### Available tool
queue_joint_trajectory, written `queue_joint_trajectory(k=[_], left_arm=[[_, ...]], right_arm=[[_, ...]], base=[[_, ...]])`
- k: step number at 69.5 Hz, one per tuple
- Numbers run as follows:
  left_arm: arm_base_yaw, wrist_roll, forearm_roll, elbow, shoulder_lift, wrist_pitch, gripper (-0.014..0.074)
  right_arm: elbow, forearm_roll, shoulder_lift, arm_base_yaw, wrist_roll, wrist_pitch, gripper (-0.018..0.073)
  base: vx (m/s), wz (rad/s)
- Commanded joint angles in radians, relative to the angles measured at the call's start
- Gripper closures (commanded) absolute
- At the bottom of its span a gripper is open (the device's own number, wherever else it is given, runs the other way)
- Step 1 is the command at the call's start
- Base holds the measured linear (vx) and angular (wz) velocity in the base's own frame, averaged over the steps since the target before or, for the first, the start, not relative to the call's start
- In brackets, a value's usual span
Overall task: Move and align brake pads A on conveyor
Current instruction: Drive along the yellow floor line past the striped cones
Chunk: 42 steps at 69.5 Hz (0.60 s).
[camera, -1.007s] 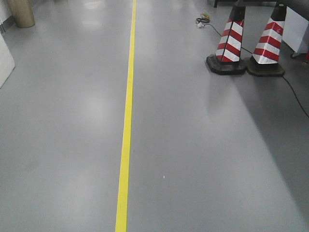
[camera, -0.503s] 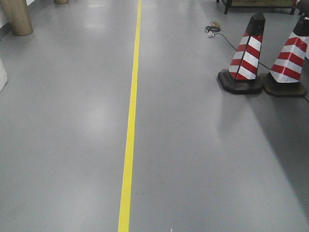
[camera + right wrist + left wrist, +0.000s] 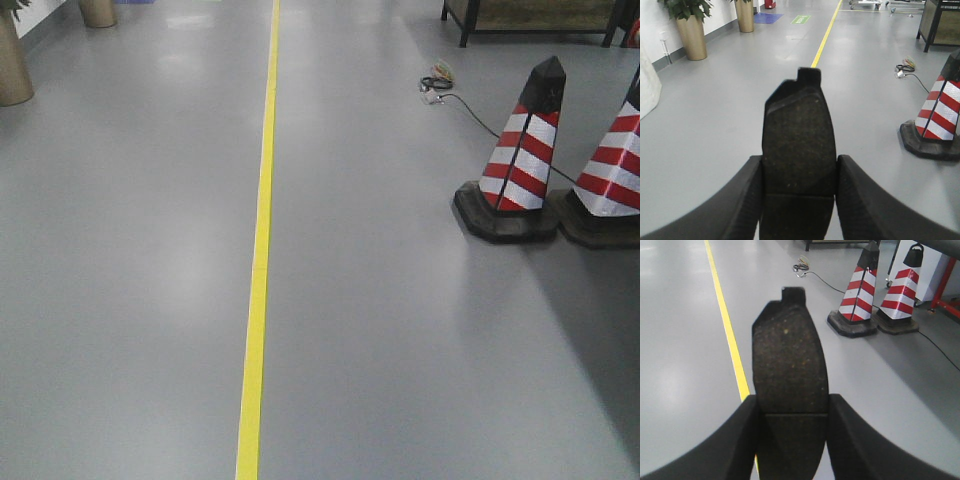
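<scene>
Hidden or cut off: the conveyor is not showing in any view; the lower end of each pad is running off the bottom edge of its wrist view, and the fingers' tips are not showing, only their rounded black flanks.
Left gripper (image 3: 792, 407): its fingers (image 3: 737, 440) are pressing in against both long edges of a brake pad (image 3: 789, 367), jaws closed down to the pad's width.
Right gripper (image 3: 799, 167): its fingers (image 3: 862, 200) are clamping a second brake pad (image 3: 799, 132) the same way, one at each side.
Pad look: both are showing a dark, speckled, rough friction face, with a thin groove crossing it level with the fingers and a small square tab at the far end.
Pad direction: each long axis is running straight away from its wrist camera, tab end leading, out over the grey floor (image 3: 130, 300).
Surroundings: a yellow floor line (image 3: 258, 270) is running ahead; red-and-white traffic cones (image 3: 520, 160) are standing to the right, a cable (image 3: 470, 105) trailing past them.
</scene>
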Motion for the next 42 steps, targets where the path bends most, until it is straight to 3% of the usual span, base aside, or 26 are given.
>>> queue_joint_trajectory(k=[1,42], left_arm=[[-0.004,-0.01,0.019,-0.029,0.006,-0.083,0.0603],[-0.004,-0.01,0.019,-0.029,0.006,-0.083,0.0603]], right_arm=[[-0.029,-0.021,0.006,-0.005,-0.004,-0.084,0.0564],[-0.029,-0.021,0.006,-0.005,-0.004,-0.083,0.0564]], base=[[0.7,-0.06],[0.69,0.01]])
